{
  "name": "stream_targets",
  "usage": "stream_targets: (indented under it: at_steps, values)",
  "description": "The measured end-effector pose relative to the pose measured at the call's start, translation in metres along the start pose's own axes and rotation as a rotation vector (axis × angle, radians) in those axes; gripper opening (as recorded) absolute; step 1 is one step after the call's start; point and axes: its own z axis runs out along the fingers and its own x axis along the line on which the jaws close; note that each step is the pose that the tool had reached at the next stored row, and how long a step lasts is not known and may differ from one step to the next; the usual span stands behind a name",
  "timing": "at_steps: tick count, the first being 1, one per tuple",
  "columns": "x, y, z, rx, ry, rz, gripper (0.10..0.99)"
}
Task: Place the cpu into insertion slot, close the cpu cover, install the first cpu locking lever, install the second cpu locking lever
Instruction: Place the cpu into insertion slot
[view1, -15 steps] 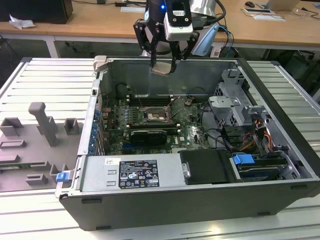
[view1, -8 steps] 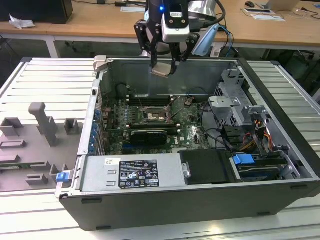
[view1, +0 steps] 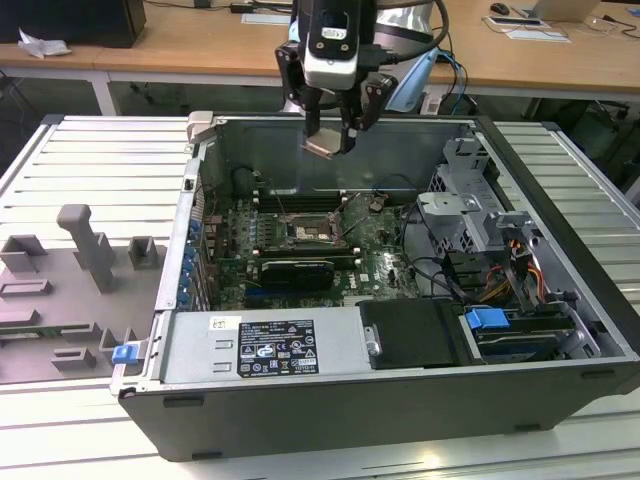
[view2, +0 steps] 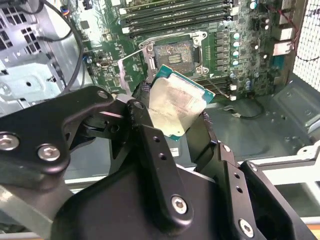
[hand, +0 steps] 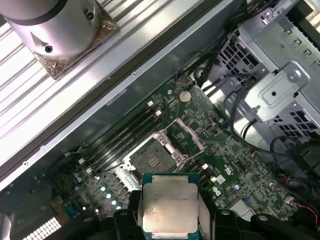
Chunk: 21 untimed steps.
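One cpu (view2: 175, 105) pinched by its edges between the fingers (view2: 150, 140), held high over the open case (view1: 300, 420).
Insertion slot (hand: 154, 161) lies well below the fingers and bare, with the cpu cover (hand: 189, 136) flipped up beside it. Chip looks tilted in the pinch, so the risk is it meets the slot corner-first and bends pins, or slips out of a thin edge grip. The raised cover could snag an edge if the approach drifts toward it.
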Motion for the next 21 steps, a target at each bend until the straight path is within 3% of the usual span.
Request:
stream_targets:
  at_steps: [5, 9, 14, 21]
  values:
    - [-0.0004, -0.0006, 0.001, 0.0, -0.0007, 0.007, 0.533]
    - [-0.0004, -0.0006, 0.0012, -0.001, -0.0046, 0.051, 0.533]
    - [-0.0004, -0.0007, 0.0014, -0.002, -0.0103, 0.115, 0.533]
    - [-0.0004, -0.0007, 0.0021, -0.004, -0.0224, 0.246, 0.533]
